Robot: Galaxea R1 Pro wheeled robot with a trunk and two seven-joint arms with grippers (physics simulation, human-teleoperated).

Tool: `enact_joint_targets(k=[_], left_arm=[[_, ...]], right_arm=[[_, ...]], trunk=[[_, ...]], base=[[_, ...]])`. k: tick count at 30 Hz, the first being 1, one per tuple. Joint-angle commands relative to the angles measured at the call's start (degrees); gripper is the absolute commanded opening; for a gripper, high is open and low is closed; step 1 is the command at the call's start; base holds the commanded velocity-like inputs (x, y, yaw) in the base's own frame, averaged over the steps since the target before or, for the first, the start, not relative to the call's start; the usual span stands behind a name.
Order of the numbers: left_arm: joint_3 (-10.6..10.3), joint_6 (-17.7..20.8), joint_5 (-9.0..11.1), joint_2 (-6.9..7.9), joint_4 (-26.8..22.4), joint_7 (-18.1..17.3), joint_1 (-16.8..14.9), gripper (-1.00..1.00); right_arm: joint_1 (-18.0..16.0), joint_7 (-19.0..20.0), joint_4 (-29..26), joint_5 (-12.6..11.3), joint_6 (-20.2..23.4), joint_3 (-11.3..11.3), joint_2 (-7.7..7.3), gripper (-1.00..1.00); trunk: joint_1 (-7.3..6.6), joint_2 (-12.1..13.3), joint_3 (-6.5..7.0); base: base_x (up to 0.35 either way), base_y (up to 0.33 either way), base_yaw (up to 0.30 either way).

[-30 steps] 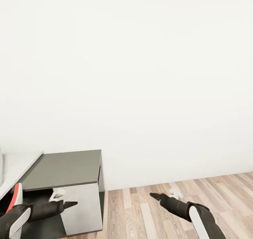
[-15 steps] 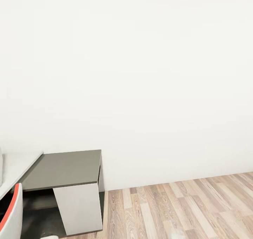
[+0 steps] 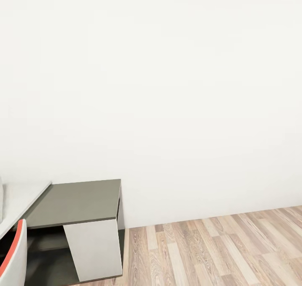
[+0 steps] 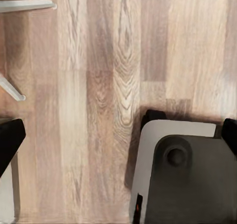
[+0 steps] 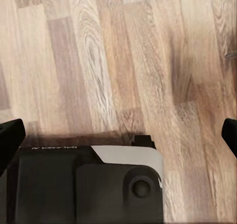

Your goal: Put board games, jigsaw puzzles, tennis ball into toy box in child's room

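The head view showed a white wall (image 3: 167,88), a dark grey cabinet (image 3: 75,202) beside a sliver of the white table (image 3: 16,198), and wood floor (image 3: 218,252). No toy lay near either gripper.

In the left wrist view, the left gripper (image 4: 118,135) hung over the floor, fingertips spread wide, holding nothing, the robot base (image 4: 182,174) below it.

In the right wrist view, the right gripper (image 5: 118,135) likewise stood wide open and empty above floorboards.

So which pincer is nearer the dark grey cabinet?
Left, probably: the cabinet stands at the robot's left. Left pincer hangs over floor near white panel edges; right pincer over plain floor.
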Motion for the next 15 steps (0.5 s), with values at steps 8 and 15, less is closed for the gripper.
enact_joint_targets(k=[8, 15], left_arm=[[-0.46, -3.18, 0.44, -0.73, 0.22, 8.01, 5.82, 1.0], [-0.46, -6.13, 0.55, -1.32, 0.23, 12.77, 8.75, 1.0]], right_arm=[[1.32, -1.04, 4.92, 0.99, -5.41, -0.44, -0.11, 1.0], [2.27, -3.53, 7.49, 1.1, -8.05, -0.3, 0.03, 1.0]], trunk=[[0.02, -0.04, -0.02], [0.02, -0.04, -0.02]], base=[[0.0, 0.0, 0.0], [0.0, 0.0, 0.0]])
